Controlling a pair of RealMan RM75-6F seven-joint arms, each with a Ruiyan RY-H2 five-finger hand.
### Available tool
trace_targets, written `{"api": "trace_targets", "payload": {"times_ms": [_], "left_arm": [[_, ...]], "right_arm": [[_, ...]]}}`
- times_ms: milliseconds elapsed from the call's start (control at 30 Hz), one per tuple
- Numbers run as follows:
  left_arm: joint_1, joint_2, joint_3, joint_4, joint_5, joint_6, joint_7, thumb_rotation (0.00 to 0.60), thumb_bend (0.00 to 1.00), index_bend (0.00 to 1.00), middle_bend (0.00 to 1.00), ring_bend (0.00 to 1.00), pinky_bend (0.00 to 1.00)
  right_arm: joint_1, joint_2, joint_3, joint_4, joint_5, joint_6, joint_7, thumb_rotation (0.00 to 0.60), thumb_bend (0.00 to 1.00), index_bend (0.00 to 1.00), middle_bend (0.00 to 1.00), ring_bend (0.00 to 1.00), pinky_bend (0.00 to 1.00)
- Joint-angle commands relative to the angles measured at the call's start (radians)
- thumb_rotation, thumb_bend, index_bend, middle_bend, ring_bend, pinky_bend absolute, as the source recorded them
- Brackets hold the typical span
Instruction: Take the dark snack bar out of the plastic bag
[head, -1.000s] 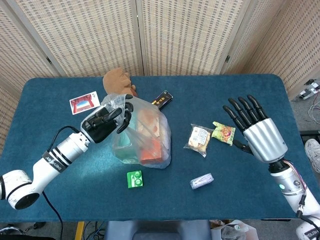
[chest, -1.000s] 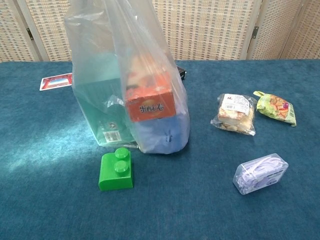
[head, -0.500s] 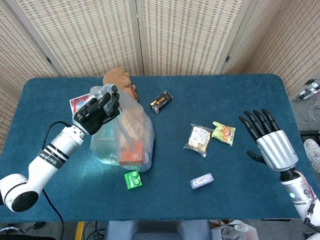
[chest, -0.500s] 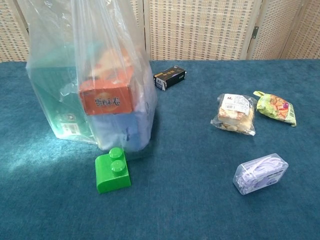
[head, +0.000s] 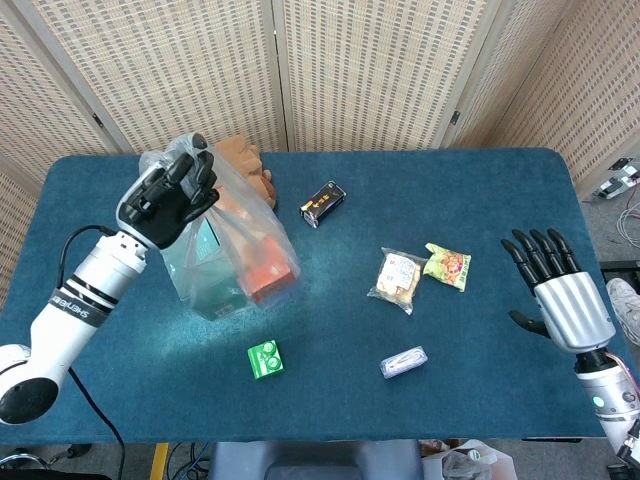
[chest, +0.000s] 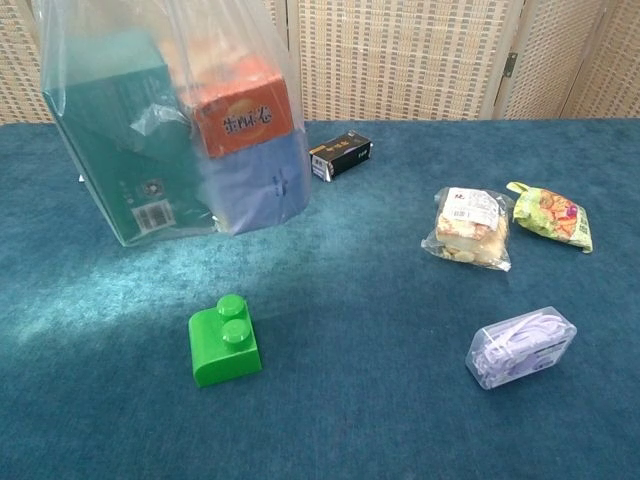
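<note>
The dark snack bar lies on the blue table behind centre, outside the bag; the chest view shows the same snack bar flat on the cloth. My left hand grips the top of the clear plastic bag and holds it up at the left. In the chest view the bag hangs off the table, with a green box, an orange box and a blue pack inside. My right hand is open at the right edge, fingers spread, holding nothing.
A green brick sits near the front. A wrapped pastry, a green snack pouch and a small clear case lie right of centre. A brown soft toy lies behind the bag.
My left hand has lifted the bag up and to the left, off the table and away from the snack bar and green brick. My right hand has drawn back toward the right edge.
</note>
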Motion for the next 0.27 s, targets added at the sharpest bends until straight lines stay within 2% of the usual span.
{"api": "trace_targets", "payload": {"times_ms": [33, 267], "left_arm": [[0.026, 0.006, -0.029, -0.004, 0.004, -0.013, -0.007, 0.600, 0.63, 0.49, 0.70, 0.78, 1.00], [0.062, -0.007, -0.075, 0.003, 0.021, -0.044, -0.010, 0.600, 0.63, 0.48, 0.70, 0.78, 1.00]], "right_arm": [[-0.006, -0.003, 0.002, 0.003, 0.002, 0.000, 0.004, 0.600, 0.00, 0.00, 0.05, 0.00, 0.00], [-0.018, -0.006, 0.007, 0.008, -0.004, 0.001, 0.011, 0.600, 0.00, 0.00, 0.05, 0.00, 0.00]]}}
